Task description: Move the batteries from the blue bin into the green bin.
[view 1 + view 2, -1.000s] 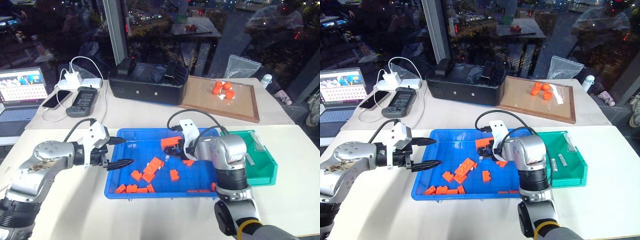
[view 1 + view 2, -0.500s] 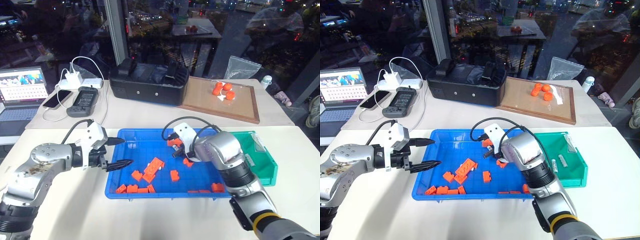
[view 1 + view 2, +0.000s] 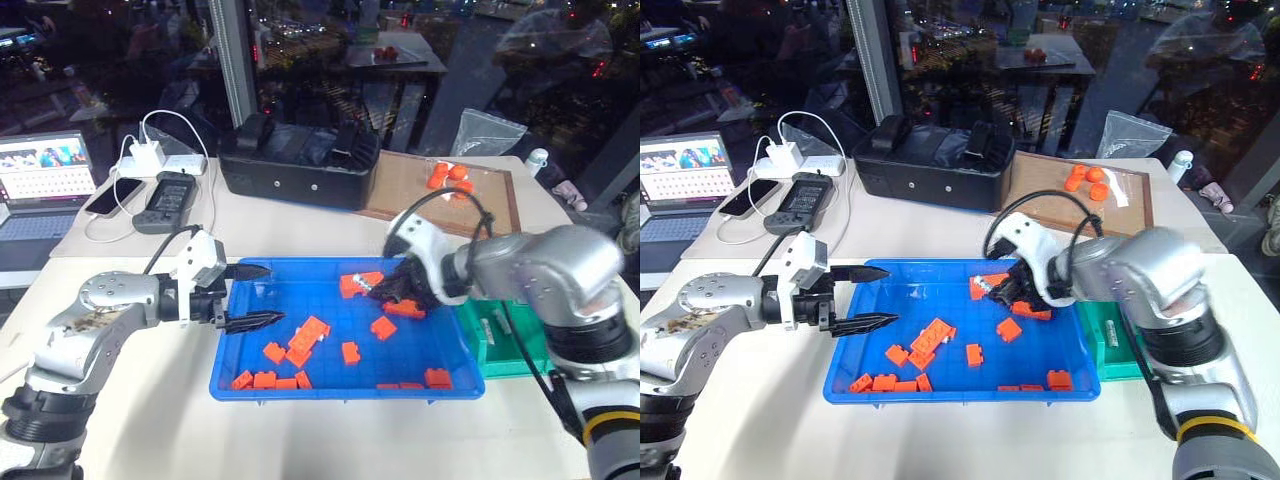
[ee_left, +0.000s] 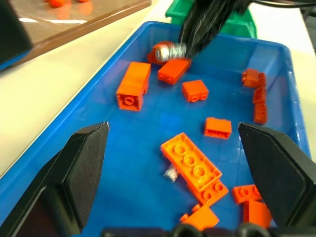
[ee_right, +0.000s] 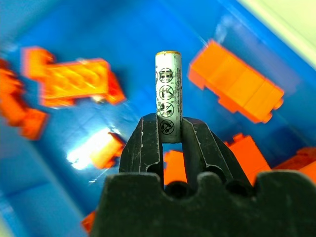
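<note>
Right gripper (image 5: 169, 132) clenched on one battery (image 5: 168, 94): silver-grey cylinder pinched near one end between the two black fingers, the rest sticking out past the fingertips, printed symbols along its side. Gripper and battery hang over the blue bin (image 3: 300, 385), above its far right part, among orange bricks (image 3: 307, 338). In the left wrist view the same battery (image 4: 165, 51) shows at the tips of the black fingers just above a brick, clear of the bin floor.

Left gripper (image 3: 258, 296) spread wide, holding nothing, fingers pointing across the blue bin's left rim towards the bricks. A small silver piece (image 4: 171, 173) lies on the bin floor touching the long brick; cannot tell what it is.

Green bin (image 3: 505, 340) sits on the tabletop (image 3: 130, 420) just beside the blue bin's right end, partly behind the right arm; a pale cylinder (image 3: 499, 329) lies inside it.

Beyond the blue bin: black box (image 3: 297, 165), wooden-framed board (image 3: 400, 190).
</note>
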